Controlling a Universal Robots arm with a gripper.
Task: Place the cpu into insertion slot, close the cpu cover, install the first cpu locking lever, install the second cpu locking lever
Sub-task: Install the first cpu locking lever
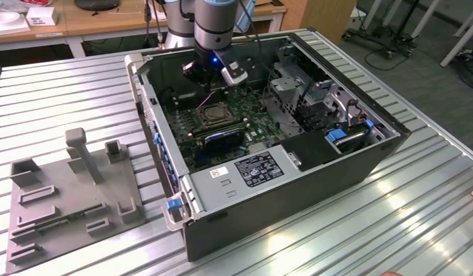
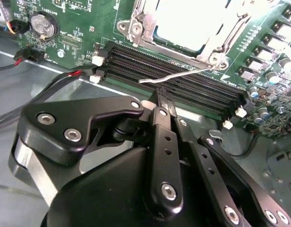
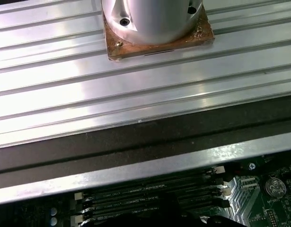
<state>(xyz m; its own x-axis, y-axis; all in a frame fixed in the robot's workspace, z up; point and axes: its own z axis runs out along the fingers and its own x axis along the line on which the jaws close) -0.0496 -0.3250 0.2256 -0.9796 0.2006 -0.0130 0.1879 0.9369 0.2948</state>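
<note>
1. Counter: slatted metal, carrying the open computer case. The arm came down into the case, near the insertion slot.
2. Motherboard: green, with the slot mounted on it. Black memory slots ran just beside the insertion slot, between it and the hand.
3. Hand: pinched together, gripping nothing. It sat over the memory slots near the insertion slot, just short of the lever's free end.
4. cpu: seated in the insertion slot, silver top up. The cpu cover looked flat around it, but I couldn't confirm it was fully down.
5. Locking lever: thin silver rod running out from the slot's corner across the memory slots, raised and not latched.
6. My read: this was the first lever step. To do it well, press the rod near its free end, then push down and sideways under its hook. Keep the force steady and stay off the white memory clips.
</note>
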